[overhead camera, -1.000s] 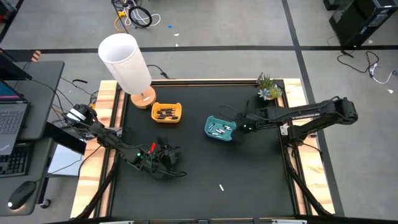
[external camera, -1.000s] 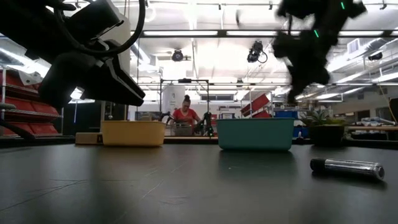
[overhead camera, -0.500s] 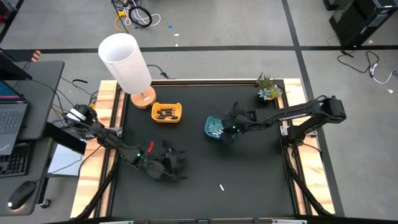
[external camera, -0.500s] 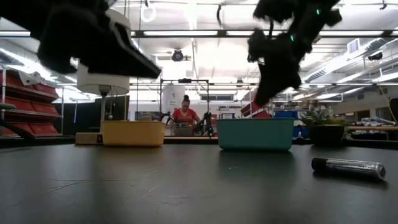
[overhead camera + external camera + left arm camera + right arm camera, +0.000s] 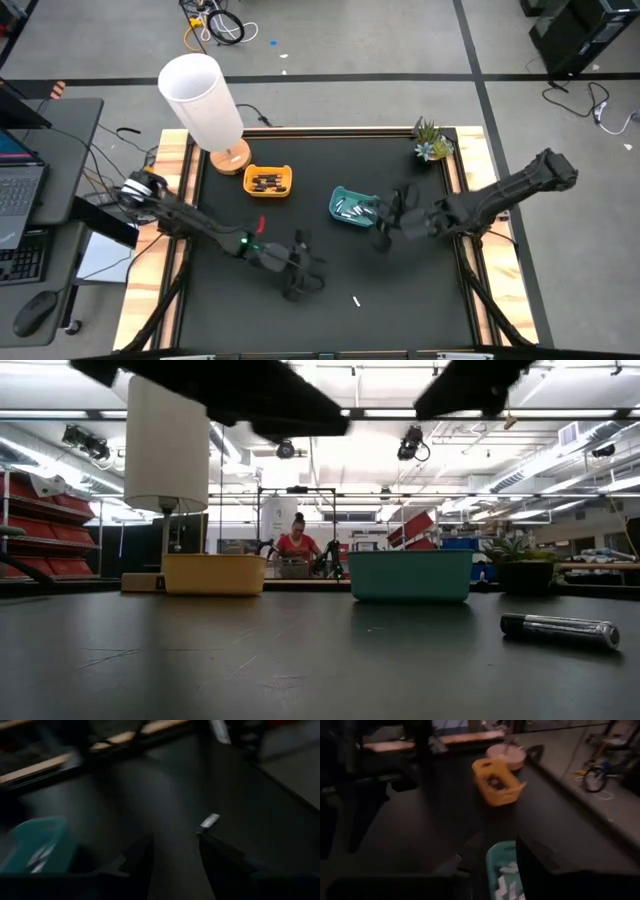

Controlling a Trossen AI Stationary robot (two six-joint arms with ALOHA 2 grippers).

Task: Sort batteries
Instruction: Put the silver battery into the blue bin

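Black tabletop point(image 5: 400, 290), one pale battery point(image 5: 355, 300) lying loose, left gripper point(image 5: 305, 280) fingers apart, right gripper point(image 5: 385, 222) parted beside teal tray point(image 5: 340, 195).

The left gripper point(image 5: 303, 277) is now farther out over the black table point(image 5: 420, 300), closer to the lone pale battery point(image 5: 355, 301) than before. The right gripper point(image 5: 385, 222) has pulled back from above the teal tray point(image 5: 338, 200) and now sits just beside it. Its fingers point(image 5: 540, 860) look spread apart, though the view is dim.
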